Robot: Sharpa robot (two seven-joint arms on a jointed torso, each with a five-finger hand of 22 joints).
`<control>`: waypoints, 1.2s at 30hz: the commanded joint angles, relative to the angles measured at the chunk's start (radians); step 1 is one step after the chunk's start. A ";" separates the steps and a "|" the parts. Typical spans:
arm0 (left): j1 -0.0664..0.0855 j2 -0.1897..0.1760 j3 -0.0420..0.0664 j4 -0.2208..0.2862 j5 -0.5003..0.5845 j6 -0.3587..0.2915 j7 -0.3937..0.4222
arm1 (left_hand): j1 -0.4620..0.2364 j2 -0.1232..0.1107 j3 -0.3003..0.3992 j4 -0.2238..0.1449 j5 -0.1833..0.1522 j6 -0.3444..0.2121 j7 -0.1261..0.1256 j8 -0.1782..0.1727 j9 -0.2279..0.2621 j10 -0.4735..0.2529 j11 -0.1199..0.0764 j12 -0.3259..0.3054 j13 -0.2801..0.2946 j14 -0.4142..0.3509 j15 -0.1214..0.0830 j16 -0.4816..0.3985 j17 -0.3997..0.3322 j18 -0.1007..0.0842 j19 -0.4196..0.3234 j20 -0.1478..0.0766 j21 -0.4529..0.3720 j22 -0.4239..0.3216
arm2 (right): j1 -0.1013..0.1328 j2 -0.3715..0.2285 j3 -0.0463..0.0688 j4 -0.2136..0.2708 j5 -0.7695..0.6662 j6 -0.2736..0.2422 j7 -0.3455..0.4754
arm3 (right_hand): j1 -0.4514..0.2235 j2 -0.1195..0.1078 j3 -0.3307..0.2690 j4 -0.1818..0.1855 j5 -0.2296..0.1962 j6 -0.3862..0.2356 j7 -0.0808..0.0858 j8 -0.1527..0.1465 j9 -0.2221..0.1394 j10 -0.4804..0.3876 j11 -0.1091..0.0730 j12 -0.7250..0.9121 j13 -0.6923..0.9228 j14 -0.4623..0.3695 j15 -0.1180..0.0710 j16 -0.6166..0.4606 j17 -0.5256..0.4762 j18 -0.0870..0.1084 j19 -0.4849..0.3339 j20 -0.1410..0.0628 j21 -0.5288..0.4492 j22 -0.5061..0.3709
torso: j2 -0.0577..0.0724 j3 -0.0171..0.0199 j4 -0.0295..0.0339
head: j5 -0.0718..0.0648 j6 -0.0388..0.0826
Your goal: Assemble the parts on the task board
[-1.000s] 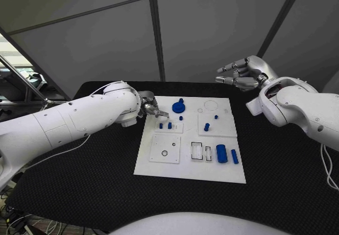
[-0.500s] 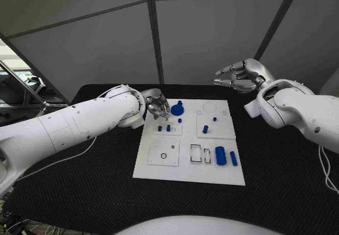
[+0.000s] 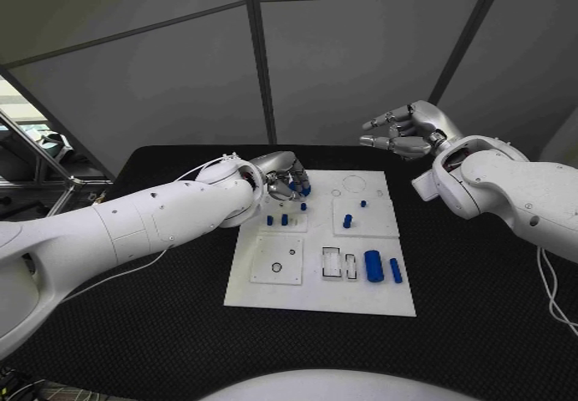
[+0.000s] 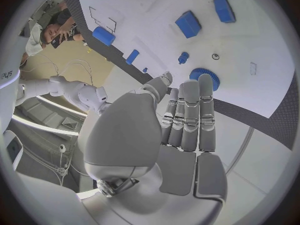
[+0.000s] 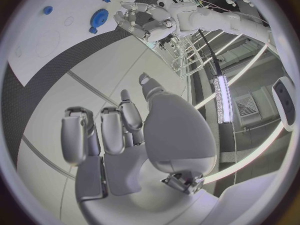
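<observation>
Your left hand (image 3: 280,177) hovers over the blue gear (image 4: 204,78) at the far end of the task board (image 3: 316,288), fingers (image 4: 189,116) extended side by side and holding nothing, apparently lining up a grasp. Your right hand (image 3: 401,131) waits raised beyond the surface (image 3: 144,317), fingers loosely curled and empty, clear of the work.

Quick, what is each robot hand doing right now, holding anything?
Left robot hand: open, empty, fingers over the blue gear.
Right robot hand: fingers curled in, holding nothing, raised behind the board.
</observation>
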 commanded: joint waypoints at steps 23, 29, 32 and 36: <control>0.001 0.069 -0.009 -0.075 -0.212 0.134 -0.044 | -0.018 0.008 -0.023 0.010 -0.008 0.026 0.004 -0.002 -0.106 -0.019 0.005 -0.037 -0.141 0.126 -0.007 0.273 0.191 -0.043 0.131 -0.005 0.207 0.184 | 0.002 0.007 0.001 0.003 0.002 0.006 0.007 | -0.010 -0.002 -0.003 -0.003 0.003 0.009 0.000 -0.004 -0.002 -0.005 -0.001 -0.001 0.000 0.036 -0.007 -0.004 0.002 0.014 0.000 -0.004 -0.005 0.088 | -0.001 -0.0007 0.0018 | -0.005 -0.008; 0.000 0.081 -0.009 -0.090 -0.214 0.157 -0.044 | -0.013 0.016 -0.019 0.009 -0.004 0.029 0.005 0.000 -0.115 -0.015 0.005 -0.038 -0.152 0.132 -0.005 0.285 0.199 -0.046 0.140 -0.004 0.222 0.198 | 0.002 0.008 0.001 0.003 0.002 0.006 0.007 | -0.010 -0.001 -0.002 -0.004 0.003 0.009 0.000 -0.004 -0.002 -0.005 -0.001 -0.001 0.000 0.036 -0.007 -0.003 0.003 0.014 0.001 -0.004 -0.005 0.089 | -0.001 -0.0007 0.0018 | -0.006 -0.011; 0.000 0.086 -0.009 -0.095 -0.214 0.161 -0.041 | -0.011 0.019 -0.017 0.008 -0.002 0.032 0.005 0.001 -0.119 -0.011 0.005 -0.037 -0.157 0.135 -0.005 0.292 0.204 -0.047 0.144 -0.003 0.229 0.205 | 0.002 0.009 0.001 0.002 0.002 0.006 0.007 | -0.010 -0.001 -0.002 -0.004 0.003 0.009 0.000 -0.004 -0.002 -0.005 -0.001 -0.001 0.000 0.036 -0.007 -0.003 0.003 0.014 0.001 -0.004 -0.005 0.089 | -0.002 -0.0004 0.0018 | -0.006 -0.011; -0.001 0.090 -0.009 -0.102 -0.214 0.156 -0.032 | -0.005 0.026 -0.010 0.006 0.003 0.039 0.009 0.002 -0.127 0.003 0.006 -0.034 -0.167 0.142 -0.001 0.303 0.211 -0.052 0.159 0.000 0.252 0.226 | 0.002 0.010 0.001 0.002 0.002 0.007 0.007 | -0.010 -0.001 -0.002 -0.004 0.003 0.009 0.000 -0.004 -0.002 -0.005 -0.001 -0.001 0.000 0.036 -0.007 -0.003 0.003 0.014 0.001 -0.004 -0.005 0.089 | -0.002 -0.0004 0.0023 | -0.007 -0.011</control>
